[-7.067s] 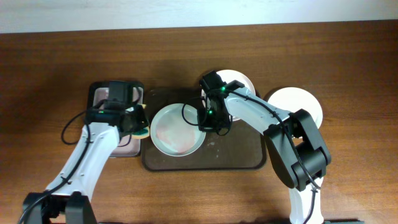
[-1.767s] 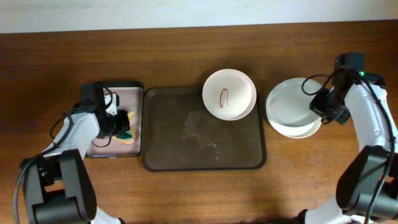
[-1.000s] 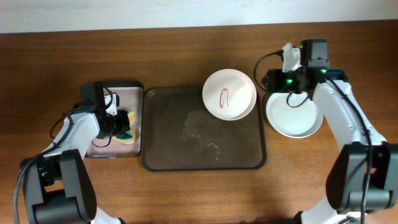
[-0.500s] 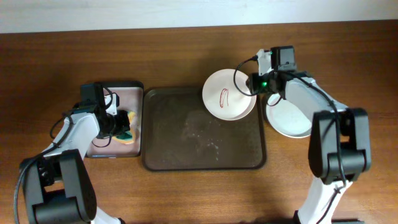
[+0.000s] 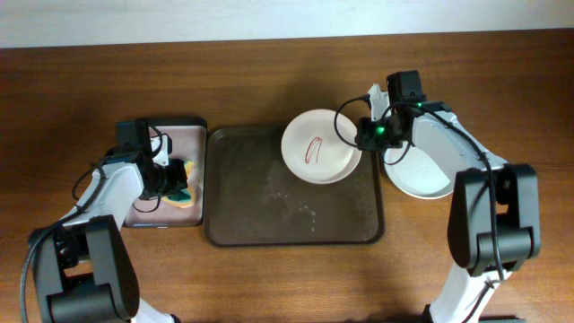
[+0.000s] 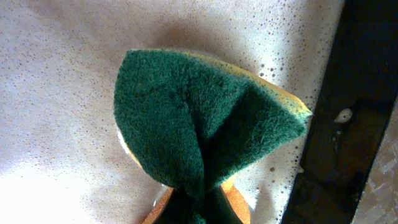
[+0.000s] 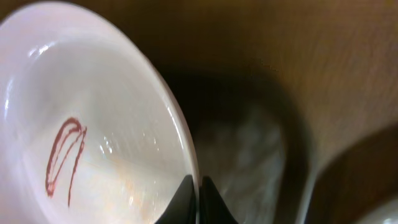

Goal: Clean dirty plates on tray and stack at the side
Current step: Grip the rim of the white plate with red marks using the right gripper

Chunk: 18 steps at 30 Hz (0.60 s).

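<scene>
One dirty plate [image 5: 320, 146] with a red smear lies over the far right part of the dark brown tray [image 5: 260, 220]. My right gripper [image 5: 361, 135] is shut on its right rim; in the right wrist view the two fingertips pinch the rim [image 7: 196, 186] and the smear shows on the plate [image 7: 68, 155]. A stack of clean white plates [image 5: 429, 172] lies on the table right of the tray. My left gripper [image 5: 170, 178] is shut on a green and yellow sponge [image 6: 199, 124] over the small tray with soapy water [image 5: 152, 211].
The small black tray with pink inside stands just left of the brown tray. Wet smears mark the brown tray's middle [image 5: 291, 193]. The wooden table [image 5: 269, 63] runs on all sides.
My right gripper came from the plate stack to the dirty plate, closed on its right rim, and shifted the plate a little leftward and nearer onto the tray. The left arm has moved down and a little leftward.
</scene>
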Tool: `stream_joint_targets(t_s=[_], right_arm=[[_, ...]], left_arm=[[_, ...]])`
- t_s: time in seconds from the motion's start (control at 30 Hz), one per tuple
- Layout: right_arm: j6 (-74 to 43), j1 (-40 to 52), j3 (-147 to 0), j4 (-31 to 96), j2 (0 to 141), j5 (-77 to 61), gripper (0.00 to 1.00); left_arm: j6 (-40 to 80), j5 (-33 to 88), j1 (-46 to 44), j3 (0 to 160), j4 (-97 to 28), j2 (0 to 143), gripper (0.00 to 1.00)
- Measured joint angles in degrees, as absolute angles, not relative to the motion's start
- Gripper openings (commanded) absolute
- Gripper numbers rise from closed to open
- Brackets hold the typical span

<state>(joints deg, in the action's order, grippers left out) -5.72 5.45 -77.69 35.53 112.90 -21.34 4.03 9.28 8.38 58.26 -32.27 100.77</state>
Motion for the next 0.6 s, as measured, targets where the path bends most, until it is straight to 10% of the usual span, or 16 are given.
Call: stream_joint_targets(t_s=[0.6], right_arm=[[-13.61, 18.59, -75.26, 39.59, 112.22, -18.35, 0.09]], left_arm=[[4.08, 12.60, 8.10, 58.46, -33.50, 89.08, 0.00]])
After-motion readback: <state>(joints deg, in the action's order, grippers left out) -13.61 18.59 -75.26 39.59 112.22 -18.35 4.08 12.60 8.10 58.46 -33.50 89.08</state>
